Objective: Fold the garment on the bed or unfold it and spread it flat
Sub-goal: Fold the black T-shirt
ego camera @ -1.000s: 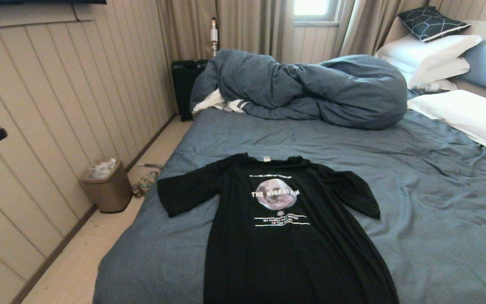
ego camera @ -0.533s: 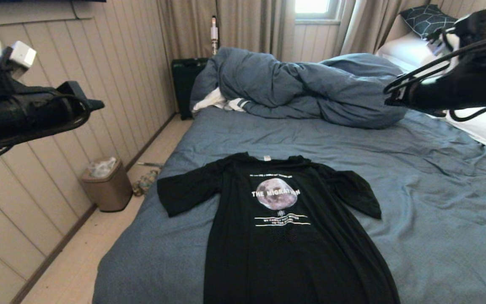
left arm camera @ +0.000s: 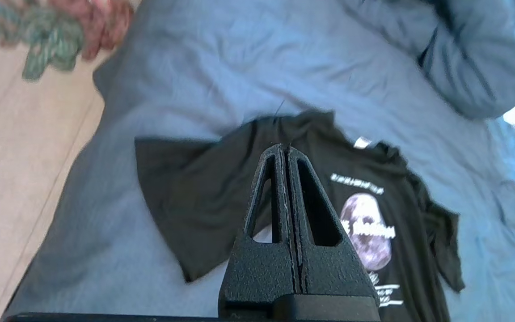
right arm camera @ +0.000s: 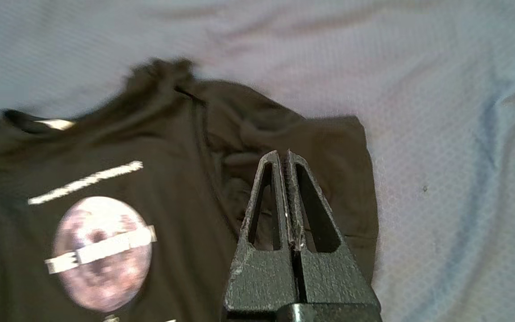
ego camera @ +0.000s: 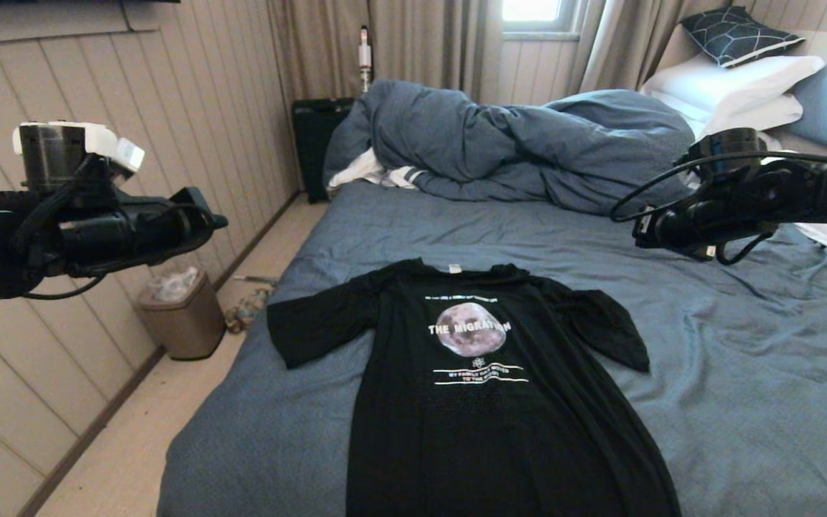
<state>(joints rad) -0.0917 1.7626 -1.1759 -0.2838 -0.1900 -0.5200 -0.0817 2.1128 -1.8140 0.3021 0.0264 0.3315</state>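
Big bed [ego camera: 744, 373] fills the shot, wrinkled blue-grey sheet, w/ the bunched duvet [ego camera: 528, 143] piled at the far end and white pillows [ego camera: 736, 86] stacked far right by the headboard. Garment [ego camera: 485, 402], black tee, lies face-up and spread flat on the near half of the bed, both sleeves out, collar w/ small white label pointing toward the duvet, moon print and white text showing mid-chest. Left gripper [ego camera: 216, 221] hangs in the air over the floor at the bed's left side, well above the tee's left sleeve; jaws pressed together, nothing in them. Right gripper [ego camera: 639, 231] hovers on the other side, above the sheet beyond the right sleeve, jaws likewise closed tight and empty. Small bin [ego camera: 182, 316] sits on the floor by the panelled wall.
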